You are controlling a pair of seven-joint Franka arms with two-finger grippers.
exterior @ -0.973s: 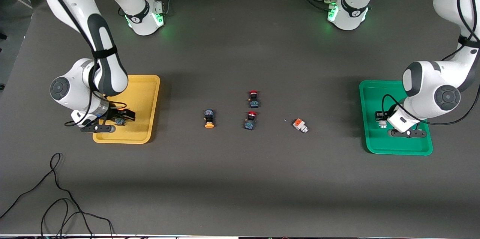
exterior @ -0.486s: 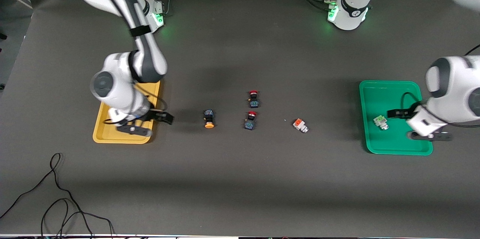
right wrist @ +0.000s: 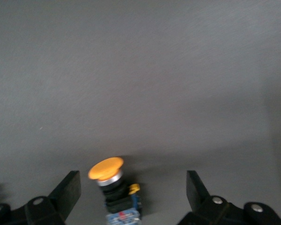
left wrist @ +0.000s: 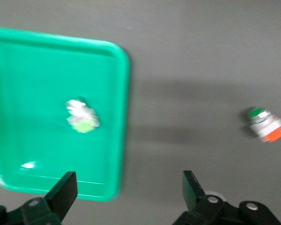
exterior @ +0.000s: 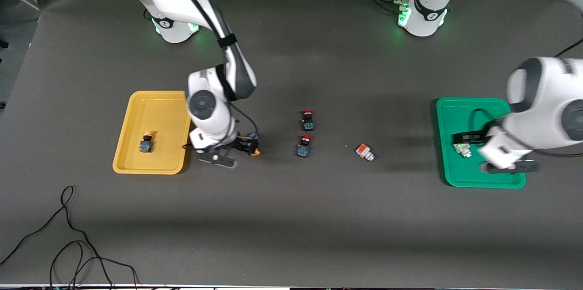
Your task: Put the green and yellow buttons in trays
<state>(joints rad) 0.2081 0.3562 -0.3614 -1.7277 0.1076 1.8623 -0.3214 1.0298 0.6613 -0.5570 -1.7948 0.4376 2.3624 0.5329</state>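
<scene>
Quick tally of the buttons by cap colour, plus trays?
Yellow-orange cap buttons: 2 (one in the yellow tray, one on the table)
Red cap buttons: 2
Green cap buttons: 2 (one in the green tray, one on the table)
Trays: 2, yellow, green
Total: 8

- A robot lab is shown.
- Two white robot arms (exterior: pixel 214 76) are fixed along the top of a big grey table (exterior: pixel 291 217).
- Loose black cables (exterior: pixel 68 244) are seen at the lower left of the frame.
</scene>
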